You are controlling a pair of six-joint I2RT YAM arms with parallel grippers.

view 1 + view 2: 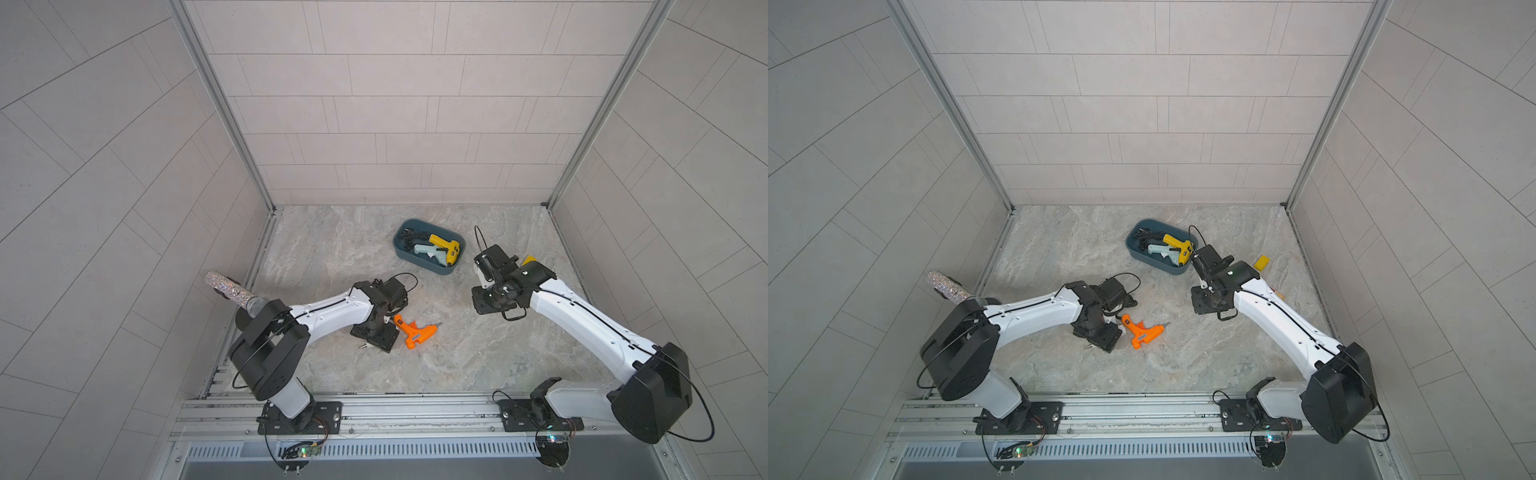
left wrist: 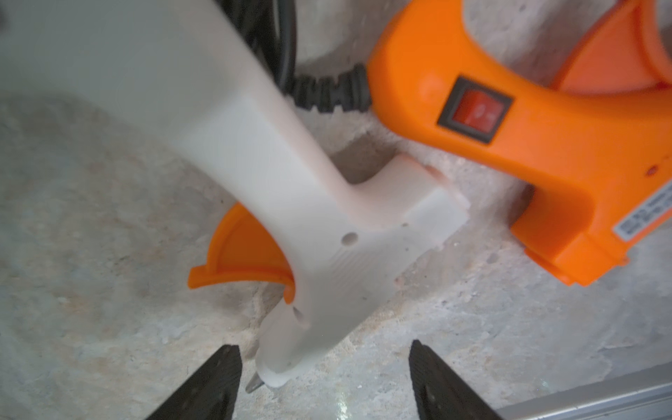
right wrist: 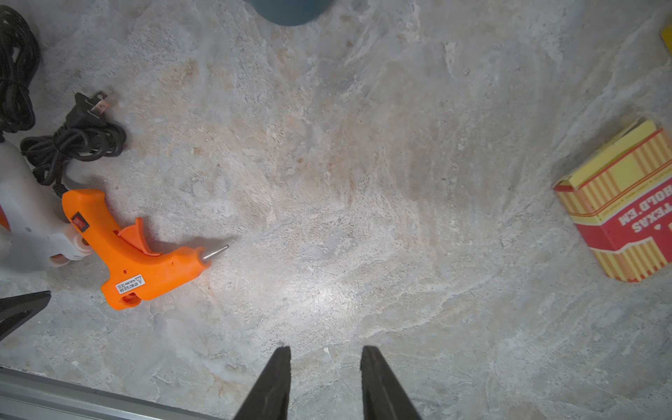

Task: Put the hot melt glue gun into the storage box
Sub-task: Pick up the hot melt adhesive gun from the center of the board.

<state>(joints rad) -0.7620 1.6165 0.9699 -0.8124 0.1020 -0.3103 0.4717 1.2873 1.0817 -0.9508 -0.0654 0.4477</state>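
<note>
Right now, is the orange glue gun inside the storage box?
Out: orange glue gun lies on the tabletop, apart from the storage box.

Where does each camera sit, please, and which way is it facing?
Top views: high above the front rail, looking down; both show left arm, right arm, storage box, orange glue gun.
Left wrist: on the left arm, looking down past the open left gripper at a white glue gun.
Right wrist: on the right arm, looking down past the open right gripper at table and card box.
Shared: all four show the orange glue gun.
</note>
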